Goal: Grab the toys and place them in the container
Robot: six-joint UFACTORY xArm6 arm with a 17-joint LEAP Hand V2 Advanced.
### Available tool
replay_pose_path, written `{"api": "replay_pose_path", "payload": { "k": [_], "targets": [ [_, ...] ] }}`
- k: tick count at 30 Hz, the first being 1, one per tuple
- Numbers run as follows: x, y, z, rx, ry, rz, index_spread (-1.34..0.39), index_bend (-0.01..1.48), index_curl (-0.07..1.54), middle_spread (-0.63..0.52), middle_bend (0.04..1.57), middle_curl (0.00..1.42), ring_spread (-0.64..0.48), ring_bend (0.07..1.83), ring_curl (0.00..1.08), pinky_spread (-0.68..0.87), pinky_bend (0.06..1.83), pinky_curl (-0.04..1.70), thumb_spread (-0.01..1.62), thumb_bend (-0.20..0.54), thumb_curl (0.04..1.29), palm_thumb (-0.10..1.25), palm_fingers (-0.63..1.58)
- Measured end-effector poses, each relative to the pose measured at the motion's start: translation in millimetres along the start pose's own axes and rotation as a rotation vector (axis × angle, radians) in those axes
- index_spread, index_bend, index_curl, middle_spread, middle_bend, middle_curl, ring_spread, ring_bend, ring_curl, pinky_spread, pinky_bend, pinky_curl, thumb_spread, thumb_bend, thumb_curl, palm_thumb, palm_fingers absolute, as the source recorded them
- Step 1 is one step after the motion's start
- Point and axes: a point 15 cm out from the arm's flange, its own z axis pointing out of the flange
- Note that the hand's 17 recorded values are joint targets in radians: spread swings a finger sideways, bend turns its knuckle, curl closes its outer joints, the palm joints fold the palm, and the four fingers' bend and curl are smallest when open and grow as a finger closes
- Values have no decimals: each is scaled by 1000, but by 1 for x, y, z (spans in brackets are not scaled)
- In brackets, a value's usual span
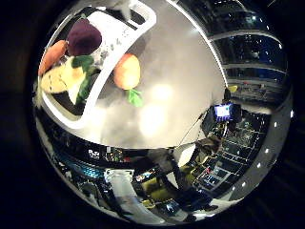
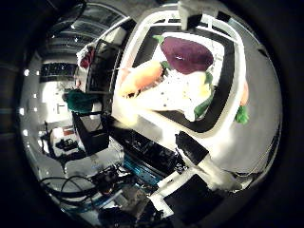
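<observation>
Resting in the white plastic container (image 2: 227, 126) are a purple plush eggplant (image 2: 187, 54), an orange plush carrot (image 2: 141, 78) and a yellow plush toy (image 1: 59, 78); one orange plush fruit (image 1: 127, 71) remains on the grey table (image 1: 176, 95) beside it. Finger state cannot be told.

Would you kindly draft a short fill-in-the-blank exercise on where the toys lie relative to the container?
1. The purple toy lies ____ the white container.
2. The orange fruit toy with a green leaf lies on the table, ____ the container.
3. The carrot toy in the container is ____ in colour.
4. The number of toys left on the table is ____.

Missing words: inside; outside; orange; one
</observation>
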Motion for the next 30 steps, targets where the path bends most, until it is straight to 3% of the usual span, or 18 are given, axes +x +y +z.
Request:
{"api": "replay_pose_path", "payload": {
  "k": [8, 15, 21, 30],
  "targets": [
    [48, 25, -23, 45, 12, 29, -505, 207, 344, 47, 200, 294, 217, 359, 230, 507, 554, 405, 1057, -23, 431, 745, 67],
    [121, 75, -34, 38, 25, 108, -475, 159, 326, 31, 239, 319, 196, 334, 227, 507, 460, 340, 1053, -24, 410, 738, 221],
    [179, 129, -2, -20, 5, 224, -374, 156, 282, -49, 343, 354, 36, 490, 262, 435, 461, 320, 1052, -24, 398, 728, 355],
    [177, 142, 47, -127, -52, 368, -245, 167, 295, -16, 317, 350, 58, 488, 248, 430, 468, 298, 1066, -27, 377, 675, 311]
  ]
}}
